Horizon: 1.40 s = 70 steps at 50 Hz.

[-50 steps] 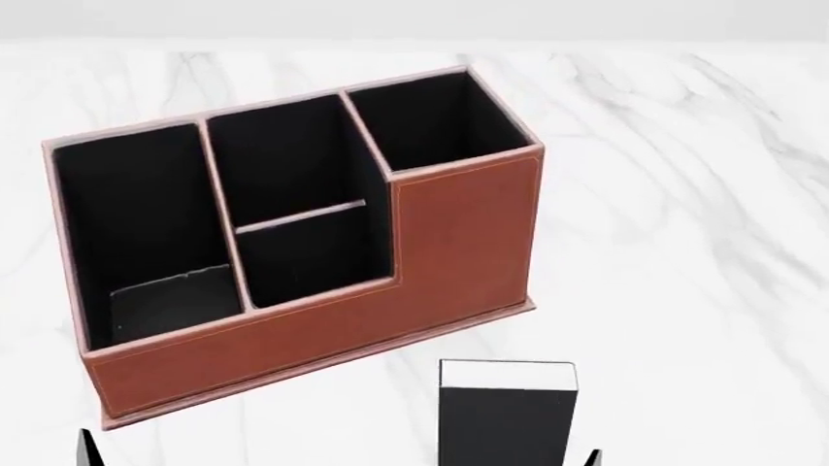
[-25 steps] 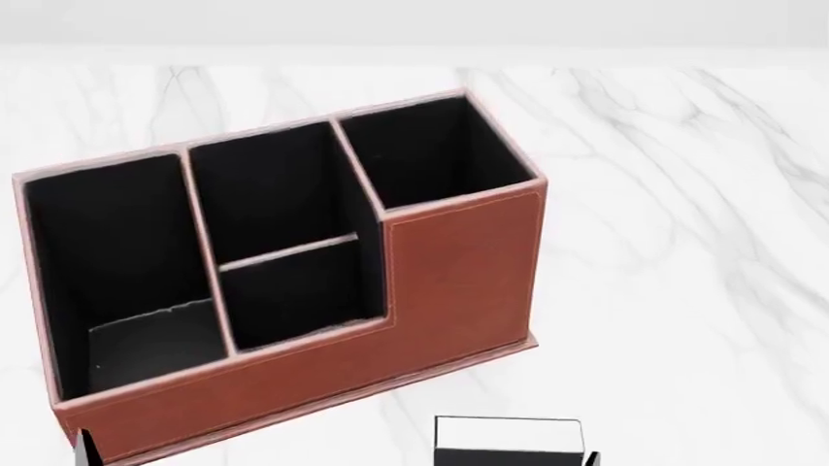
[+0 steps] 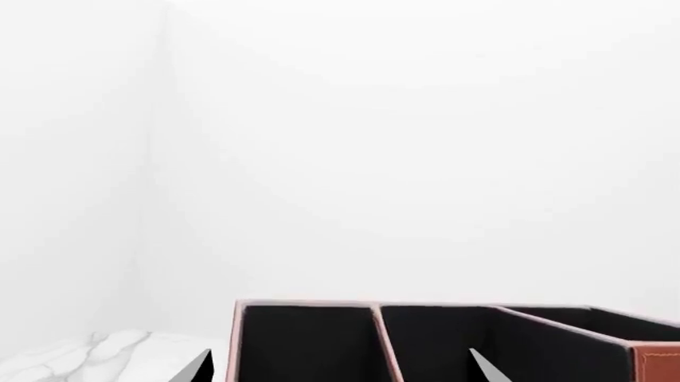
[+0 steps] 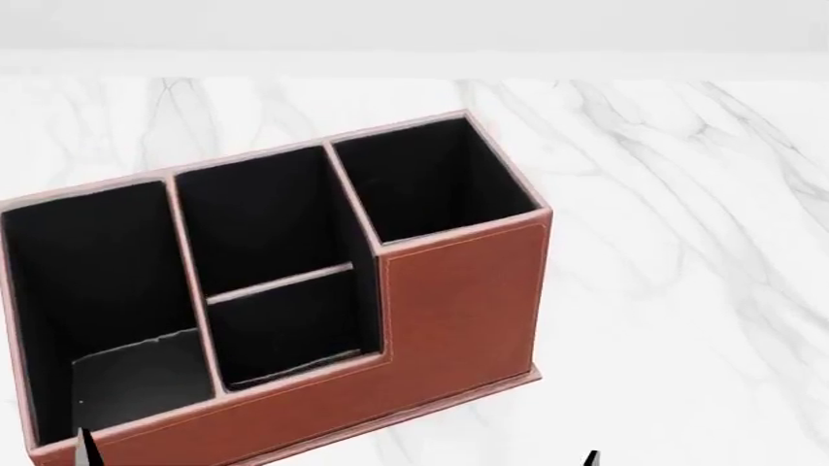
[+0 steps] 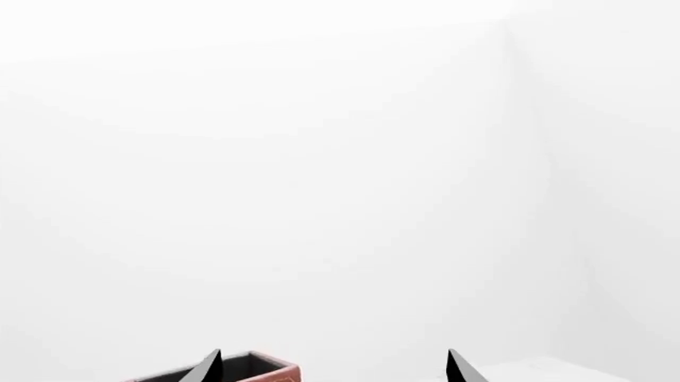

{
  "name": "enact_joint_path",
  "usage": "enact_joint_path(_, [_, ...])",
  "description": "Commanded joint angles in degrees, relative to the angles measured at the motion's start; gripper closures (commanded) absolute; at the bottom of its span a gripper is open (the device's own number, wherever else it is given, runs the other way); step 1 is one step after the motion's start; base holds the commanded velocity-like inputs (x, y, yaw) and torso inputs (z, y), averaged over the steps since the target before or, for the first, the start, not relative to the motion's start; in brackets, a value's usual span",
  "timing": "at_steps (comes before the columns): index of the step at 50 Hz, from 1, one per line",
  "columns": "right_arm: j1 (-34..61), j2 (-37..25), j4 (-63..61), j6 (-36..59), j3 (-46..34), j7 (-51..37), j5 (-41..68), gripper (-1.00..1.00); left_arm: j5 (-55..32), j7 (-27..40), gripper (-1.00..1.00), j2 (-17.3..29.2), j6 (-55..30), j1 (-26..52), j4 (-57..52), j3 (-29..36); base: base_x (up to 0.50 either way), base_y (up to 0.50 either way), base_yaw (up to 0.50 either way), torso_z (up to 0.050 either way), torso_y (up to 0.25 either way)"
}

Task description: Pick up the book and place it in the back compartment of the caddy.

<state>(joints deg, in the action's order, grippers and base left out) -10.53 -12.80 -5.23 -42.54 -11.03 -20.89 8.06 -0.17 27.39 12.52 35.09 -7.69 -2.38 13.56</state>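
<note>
Left pincer [image 5: 331, 368] spread wide, just beside caddy [image 4: 453, 301] rim

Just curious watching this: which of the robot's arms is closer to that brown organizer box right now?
The left. In the head view its fingers show right at the caddy's near left corner, overlapping its front wall. The right arm's fingers sit past the caddy's right end, with bare marble table between.

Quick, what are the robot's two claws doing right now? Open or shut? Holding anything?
Left gripper: open, holding nothing, with the caddy ahead.
Right gripper: open, holding nothing.
</note>
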Motion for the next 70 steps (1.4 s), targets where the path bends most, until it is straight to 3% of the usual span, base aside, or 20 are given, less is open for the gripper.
enact_joint_path(1, [0.0,-0.3,0.0,-0.3,-0.4,-0.1,0.5,-1.0,0.0,0.4,-1.0,0.2,0.1,0.0,0.0,0.2,0.0,0.0,0.0,0.0,0.0])
enact_joint_path(23, [0.4,-0.2,1.1,-0.5,-1.0,-0.6,-0.5,-1.0,-0.5,1.3,-1.0,0.7,-1.2,1.2,0.4,0.1,0.0,0.0,0.0,0.0,0.0])
enact_joint_path(39, [0.0,-0.4,0.7,-0.8,-1.2,-1.2,-0.9,-1.0,-1.4,-0.5,-1.0,4.2,-15.8,10.3,1.0,-1.7,0.0,0.0,0.0,0.0,0.0])
enact_joint_path(65, [0.8,-0.7,1.7,-0.7,-1.6,-1.7,-0.9,-1.0,-13.1,-19.7,-1.0,9.4,-37.9,27.1,10.3,3.8,0.0,0.0,0.0,0.0,0.0])
enact_joint_path(70, [1.1,-0.7,2.0,-0.5,-1.7,-1.9,-0.9,-1.0,-12.8,-21.1,-1.0,8.9,-36.2,29.4,15.0,4.3,0.0,0.0,0.0,0.0,0.0])
